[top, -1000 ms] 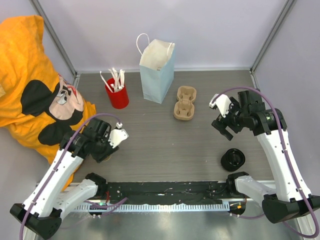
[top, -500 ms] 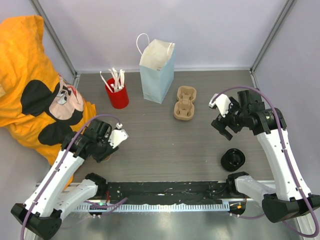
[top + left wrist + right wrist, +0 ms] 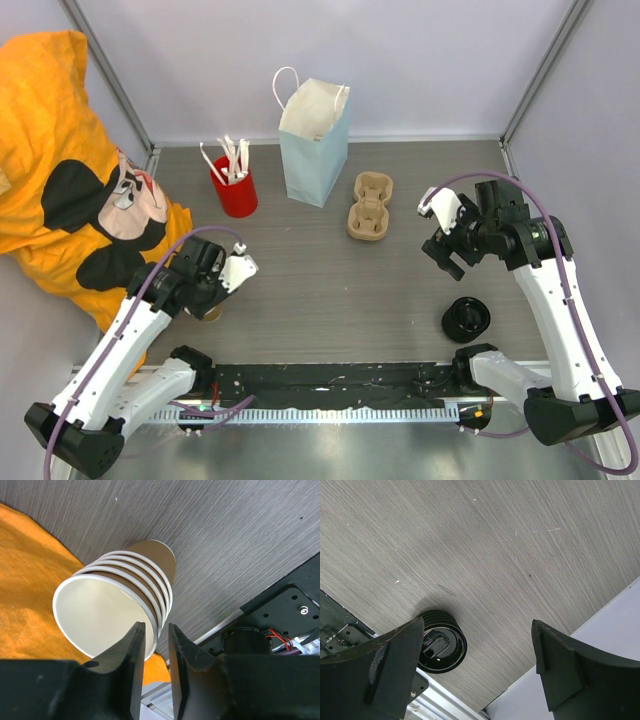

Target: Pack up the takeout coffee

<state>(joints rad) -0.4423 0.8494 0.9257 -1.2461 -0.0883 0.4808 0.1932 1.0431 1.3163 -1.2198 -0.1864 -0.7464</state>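
Note:
No lidded tan cup shows in any view. A stack of lidless cream-rimmed paper cups (image 3: 125,590) stands by the orange cloth, mostly hidden under my left arm in the top view (image 3: 211,314). My left gripper (image 3: 156,630) is at the top cup's rim. One finger is in front of the cup's mouth, the other outside it. A narrow gap is left between the jaws. My right gripper (image 3: 477,670) is wide open and empty above the table, to the upper left of a stack of loose black lids (image 3: 439,647).
A pale blue paper bag (image 3: 315,140) stands open at the back. A cardboard cup carrier (image 3: 368,206) lies to its right, and a red cup of stirrers (image 3: 234,186) to its left. Orange cloth (image 3: 70,150) covers the left side. The black lids (image 3: 465,318) sit near the front rail.
My left gripper has shifted slightly right over the cup stack. The right arm has not moved.

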